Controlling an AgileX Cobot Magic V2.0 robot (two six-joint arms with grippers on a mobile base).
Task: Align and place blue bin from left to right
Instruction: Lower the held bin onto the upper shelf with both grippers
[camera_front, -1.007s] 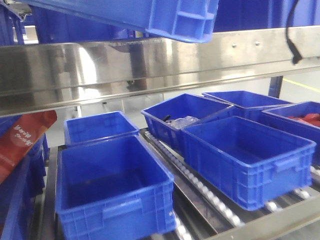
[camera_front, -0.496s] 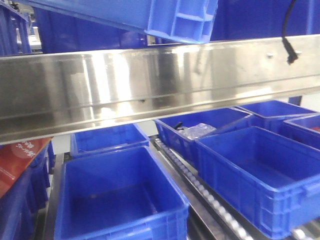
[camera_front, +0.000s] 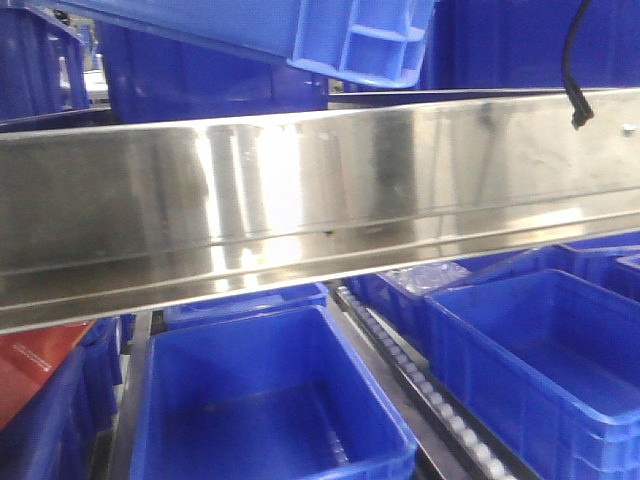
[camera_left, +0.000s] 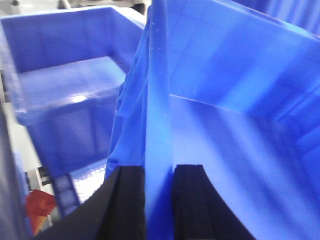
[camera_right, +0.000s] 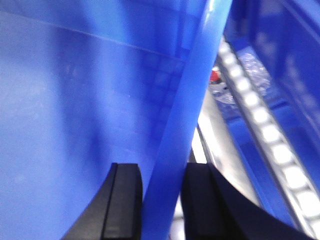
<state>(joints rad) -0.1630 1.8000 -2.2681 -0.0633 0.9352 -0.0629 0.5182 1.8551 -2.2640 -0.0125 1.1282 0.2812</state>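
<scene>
bin (camera_front: 360, 40): aloft, above rail (camera_front: 300, 190)
L pincer (camera_left: 159, 170): clamped on bin wall
R pincer (camera_right: 161, 167): clamped on bin wall

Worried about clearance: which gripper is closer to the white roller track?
Right. The right gripper grips the blue bin by its rim, with the roller track just beside it; the left gripper grips the bin elsewhere, with no rollers in its view.

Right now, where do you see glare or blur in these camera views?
Front view: strong white glare streaks across the steel rail, blue bin above fairly sharp. Left wrist view: bin wall at the left gripper is soft. Right wrist view: heavily blurred, roller track blown out white beside the right gripper.
</scene>
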